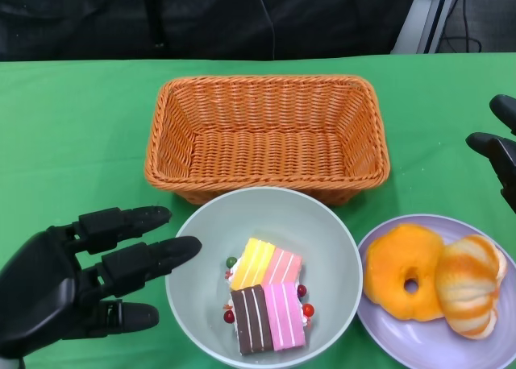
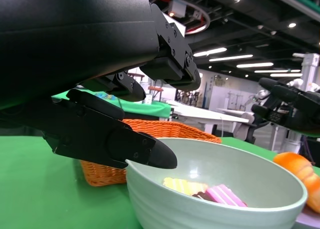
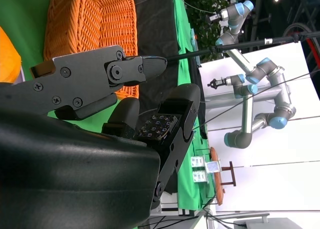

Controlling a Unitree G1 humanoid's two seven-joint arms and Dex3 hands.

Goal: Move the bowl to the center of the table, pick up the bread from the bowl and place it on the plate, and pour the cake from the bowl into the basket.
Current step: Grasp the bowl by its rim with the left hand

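Note:
A pale green bowl (image 1: 339,248) stands at the front middle of the table, holding a striped cake (image 1: 266,303) in yellow, pink and brown. My left hand (image 1: 76,280) is open just left of the bowl (image 2: 165,204), fingers spread toward its rim, one fingertip close to or touching it. A lilac plate (image 1: 387,337) at the front right carries a ring-shaped bread (image 1: 403,272) and a bun (image 1: 469,285). The orange wicker basket (image 1: 266,135) sits behind the bowl, empty. My right hand (image 1: 500,147) hovers open at the right edge, holding nothing.
Green cloth covers the table (image 1: 72,135), with bare room at the left and far right. Basket (image 3: 90,24) and cloth show behind my right hand (image 3: 125,114). Other robot arms (image 3: 250,79) stand beyond the table.

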